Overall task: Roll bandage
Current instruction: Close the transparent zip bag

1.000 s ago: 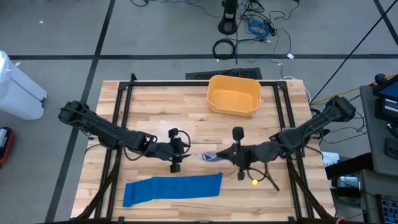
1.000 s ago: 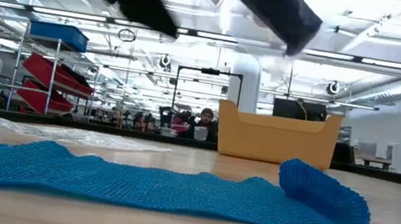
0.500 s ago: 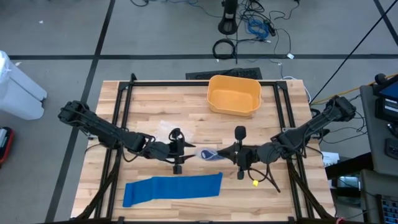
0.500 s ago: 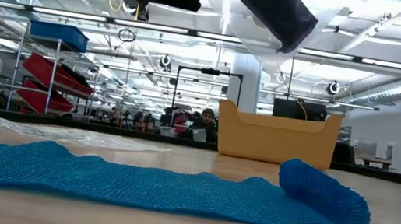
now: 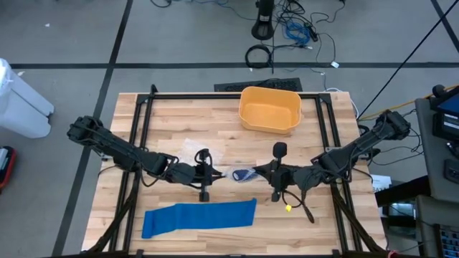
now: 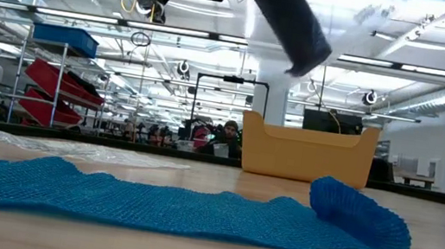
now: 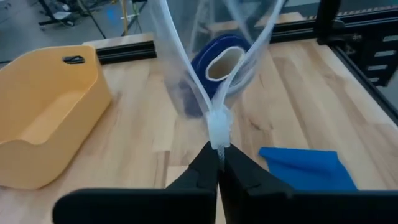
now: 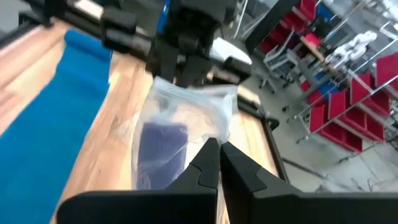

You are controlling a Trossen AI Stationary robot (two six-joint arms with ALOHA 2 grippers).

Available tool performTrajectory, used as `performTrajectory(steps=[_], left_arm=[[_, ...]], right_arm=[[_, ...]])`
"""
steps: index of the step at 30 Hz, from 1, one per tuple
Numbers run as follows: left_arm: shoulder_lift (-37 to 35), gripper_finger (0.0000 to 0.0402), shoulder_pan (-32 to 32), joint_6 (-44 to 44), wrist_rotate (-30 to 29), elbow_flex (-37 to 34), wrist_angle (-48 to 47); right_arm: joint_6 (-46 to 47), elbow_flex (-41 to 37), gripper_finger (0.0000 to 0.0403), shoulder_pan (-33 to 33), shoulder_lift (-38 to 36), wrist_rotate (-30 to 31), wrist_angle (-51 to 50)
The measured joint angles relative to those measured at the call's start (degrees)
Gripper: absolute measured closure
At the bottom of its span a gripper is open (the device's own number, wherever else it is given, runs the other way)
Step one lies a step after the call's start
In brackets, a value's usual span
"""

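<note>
1. High view: the left end effector (image 5: 215,173) and the right end effector (image 5: 262,174) met over the middle of the tabletop (image 5: 172,122), on the near side of the yellow bin (image 5: 270,110). Between them hung a clear plastic bag (image 5: 244,174) with a dark blue roll inside. The flat blue bandage (image 5: 199,218) lay farther from the bin, near the tabletop's front edge, apart from both end effectors.

2. Low view: the bandage (image 6: 150,203) stretched across the tabletop in front of the yellow bin (image 6: 306,150), one end curled into a loose roll. Crumpled clear plastic (image 6: 71,149) lay beside the bin. The left arm hung overhead.

3. Left wrist view: the left end effector (image 7: 218,163) was pinched tight on the bag's edge (image 7: 218,127); the blue roll (image 7: 222,65) hung inside, with the bin (image 7: 46,112) to one side.

4. Right wrist view: the right end effector (image 8: 218,151) was clamped closed on the bag (image 8: 180,124), and the bandage (image 8: 59,118) lay beyond.
</note>
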Motion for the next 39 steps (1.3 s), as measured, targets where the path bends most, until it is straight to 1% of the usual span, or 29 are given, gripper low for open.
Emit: performTrajectory(steps=[3,7,11,15,17,19,21,24,26,28,30,32,36,39], left_arm=[[0.0,0.0398,0.0,-0.04,1.67,0.0,-0.18],[0.0,0.0399,0.0,-0.1,2.14,0.0,-1.76],[0.0,0.04,0.63,-3.12,2.43,0.0,-8.81],[0.0,0.04,2.0,-7.87,2.45,0.0,-18.58],[0.0,0.0401,2.62,-9.61,2.45,0.0,-21.52],[0.0,0.0401,2.94,-10.43,2.43,-0.01,-22.47],[0.03,0.0401,3.25,-10.38,2.43,0.0,-21.89],[1.01,0.0401,3.73,-10.07,2.6,0.0,-20.43],[1.98,0.0401,4.23,-8.88,3.99,0.0,-19.62],[3.16,0.0401,4.65,-7.63,5.33,0.0,-19.38],[4.28,0.0401,4.92,-6.65,5.7,0.0,-19.4],[5.2,0.0401,5.09,-5.6,5.96,0.0,-19.22],[6.05,0.0401,5.11,-2.87,6.01,0.0,-18.16],[6.16,0.0401,5.09,-2.51,6.01,0.0,-17.42]], right_arm=[[1.82,0.0,0.0403,-0.02,0.0,-1.39,-4.16],[5.05,0.0,0.0403,0.0,0.0,-3.2,-7.45],[10.55,0.0,0.0394,0.25,-0.73,-3.87,-8.92],[16.99,0.04,0.0359,0.37,-1.95,-8.7,-12.94],[19.42,0.04,0.0335,0.21,-1.82,-11.83,-13.76],[20.03,0.04,0.0309,-0.48,-0.57,-12.36,-11.76],[18.19,0.04,0.0282,-1.8,1.83,-12.08,-7.46],[11.68,0.04,0.0242,-4.25,6.87,-11.9,2.55],[7.06,0.11,0.0217,-5.94,10.6,-11.87,9.73],[4.63,1.01,0.0196,-7.61,13.98,-11.91,13.63],[3.76,3.1,0.0181,-9.31,17.05,-11.97,13.83],[3.92,5.6,0.0173,-10.94,19.89,-13.17,11.77],[5.94,10.07,0.0176,-13.5,25.8,-21.31,9.16],[6.21,12.43,0.0185,-14.32,29.11,-23.95,9.26]])
